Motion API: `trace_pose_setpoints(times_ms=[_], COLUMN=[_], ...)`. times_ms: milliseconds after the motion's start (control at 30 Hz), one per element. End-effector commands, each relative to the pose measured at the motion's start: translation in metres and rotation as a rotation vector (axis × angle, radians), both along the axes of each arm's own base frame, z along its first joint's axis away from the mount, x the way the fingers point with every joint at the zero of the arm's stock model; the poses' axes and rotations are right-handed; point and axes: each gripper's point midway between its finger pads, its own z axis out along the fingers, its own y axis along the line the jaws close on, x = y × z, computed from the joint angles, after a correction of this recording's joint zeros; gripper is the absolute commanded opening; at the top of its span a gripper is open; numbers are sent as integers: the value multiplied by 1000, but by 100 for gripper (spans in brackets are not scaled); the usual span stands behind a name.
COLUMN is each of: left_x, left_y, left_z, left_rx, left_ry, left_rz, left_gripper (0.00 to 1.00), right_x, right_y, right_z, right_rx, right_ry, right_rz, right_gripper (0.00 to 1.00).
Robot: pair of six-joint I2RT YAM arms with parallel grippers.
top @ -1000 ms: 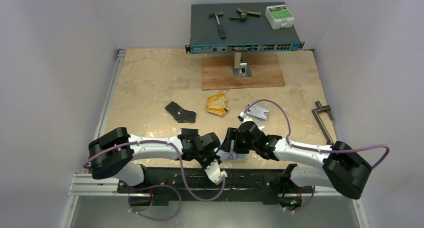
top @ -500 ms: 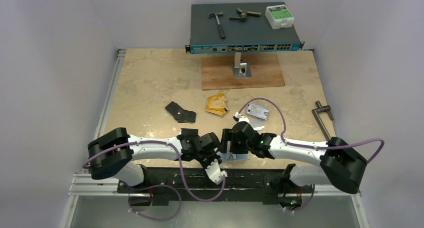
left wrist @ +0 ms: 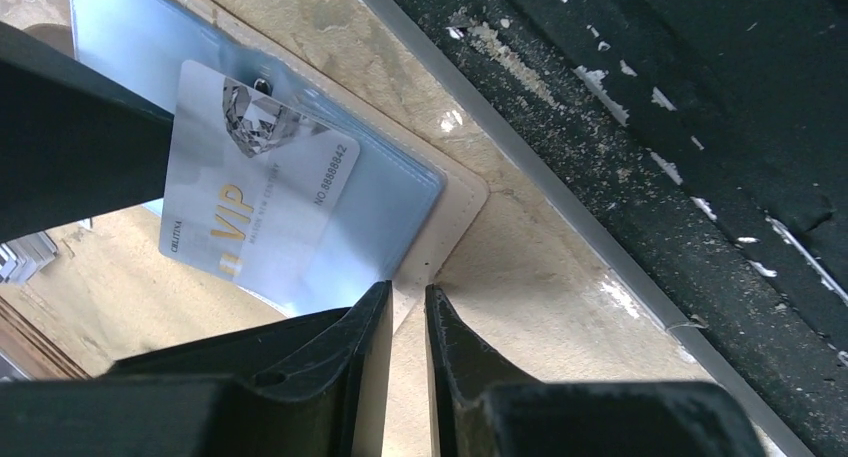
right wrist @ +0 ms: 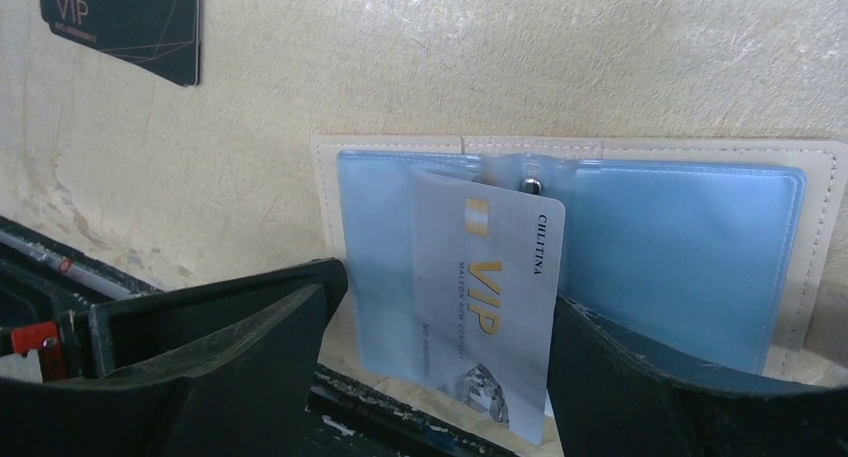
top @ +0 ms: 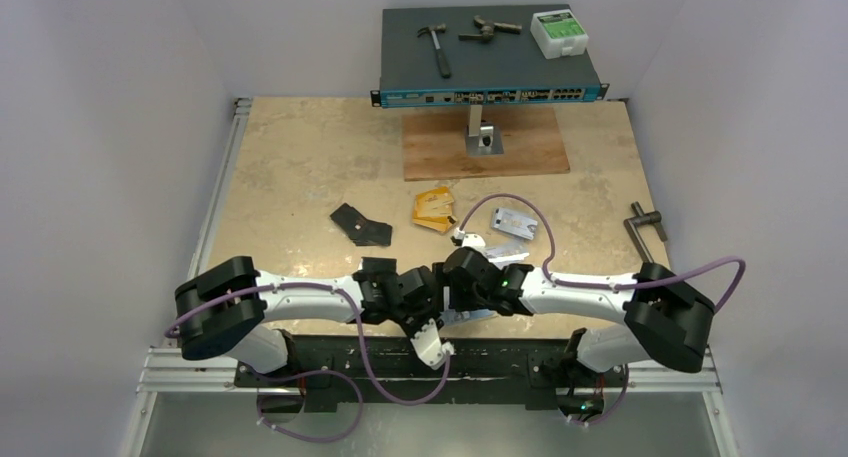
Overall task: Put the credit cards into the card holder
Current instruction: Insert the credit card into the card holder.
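The card holder lies open at the table's near edge, beige rim with light-blue pockets; it also shows in the left wrist view. A silvery VIP credit card sits partly slid into its left pocket, and appears in the left wrist view. My right gripper is open, fingers either side of that card. My left gripper is slightly open at the holder's beige corner. Both grippers meet in the top view, left, right. Orange cards and silvery cards lie mid-table.
Fanned black cards lie left of the orange cards. A black VIP card lies beyond the holder. A wooden board with a stand carries a network switch with tools. A metal crank lies right. The table's metal edge rail is close.
My right arm has moved left, bringing its gripper closer against the left gripper over the card holder; its purple cable swung left too. The left arm has stayed put.
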Motion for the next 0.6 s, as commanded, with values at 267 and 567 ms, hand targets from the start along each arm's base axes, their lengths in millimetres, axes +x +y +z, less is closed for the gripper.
trace_pose_setpoints(times_ms=[267,567], left_x=[-2,-7], left_y=[-7,-1], left_z=[11,7], left_rx=[-55,-36], left_ry=[-19,-4], left_rz=[0,-8], left_gripper=[17,14], right_x=[-14,-15], right_y=[-15,-19], right_z=[-13,-11], right_rx=[-139,-181], right_ry=[45,37], right_rz=[-17,-2], right_gripper=[78,78])
